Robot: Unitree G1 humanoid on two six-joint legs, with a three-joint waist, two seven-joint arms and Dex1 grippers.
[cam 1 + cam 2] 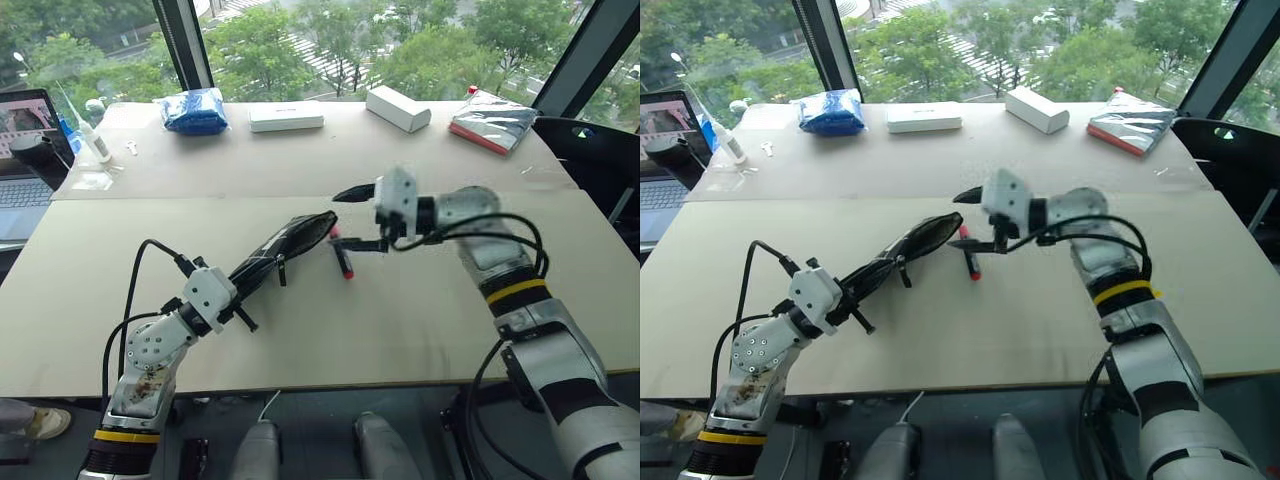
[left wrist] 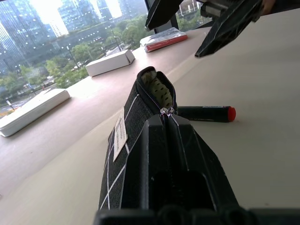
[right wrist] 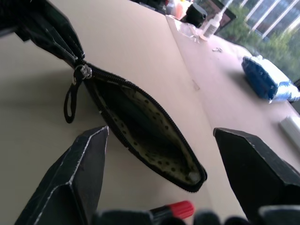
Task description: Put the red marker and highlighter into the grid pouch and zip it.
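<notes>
The grid pouch is lifted off the table at a slant, its zipper open at the far end and a dotted lining showing inside. My left gripper is shut on the pouch's near end, by the zipper pull. The red marker lies flat on the table just beyond the pouch's open mouth. My right gripper hovers open over the marker, facing the mouth, with nothing between its fingers. The highlighter is hidden.
Along the table's far side sit a blue cloth bundle, a flat white box, a second white box and a red and silver packet. A laptop and a small bottle stand at the far left.
</notes>
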